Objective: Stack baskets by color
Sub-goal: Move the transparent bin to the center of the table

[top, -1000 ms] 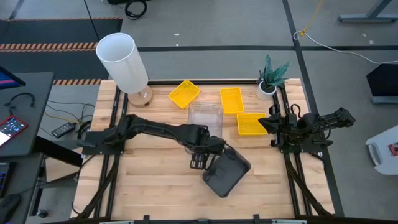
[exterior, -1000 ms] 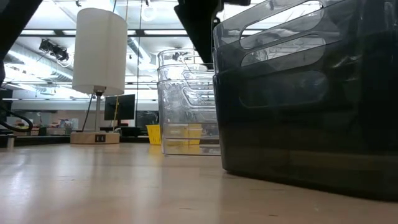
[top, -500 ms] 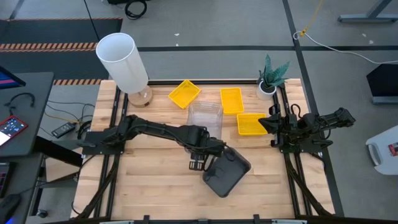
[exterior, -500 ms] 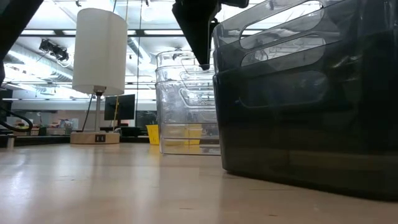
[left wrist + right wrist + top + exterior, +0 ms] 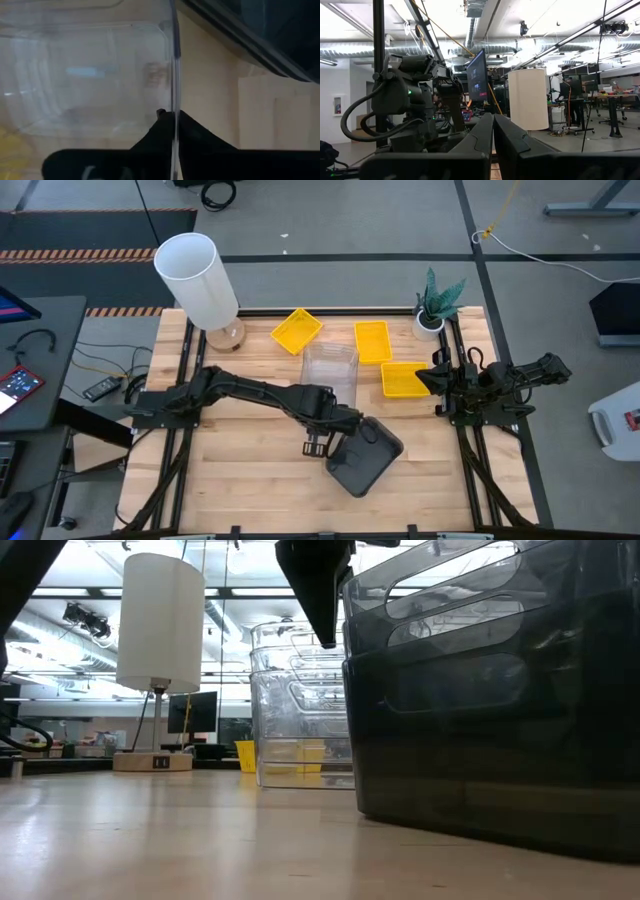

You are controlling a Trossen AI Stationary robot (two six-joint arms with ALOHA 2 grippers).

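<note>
At the middle of the wooden desk (image 5: pixel 240 470), the left hand (image 5: pixel 335 416) of a two-armed robot pinches the near rim of the clear baskets (image 5: pixel 330 372), its two dark fingers (image 5: pixel 167 131) pressed together on the transparent wall, one on each side. The clear baskets sit nested as one stack, just beyond the hand and just beside the dark grey baskets (image 5: pixel 363 457), which rest tilted at an angle toward the front of the desk. Seen level across the desk, the grey stack (image 5: pixel 490 690) fills the foreground while the clear stack (image 5: pixel 300 705) stands behind it, the left arm reaching down from above between them.

Three yellow baskets lie unstacked toward the back: one (image 5: pixel 296 329) turned askew near the tall white cylinder (image 5: pixel 196 278), one (image 5: pixel 372 341) just right of the clear stack, and one (image 5: pixel 402 378) near the right hand (image 5: pixel 436 376). That right hand waits at the desk's right edge, its fingers (image 5: pixel 480 131) pressed together on nothing. A small potted plant (image 5: pixel 436 303) stands in the back right corner.
</note>
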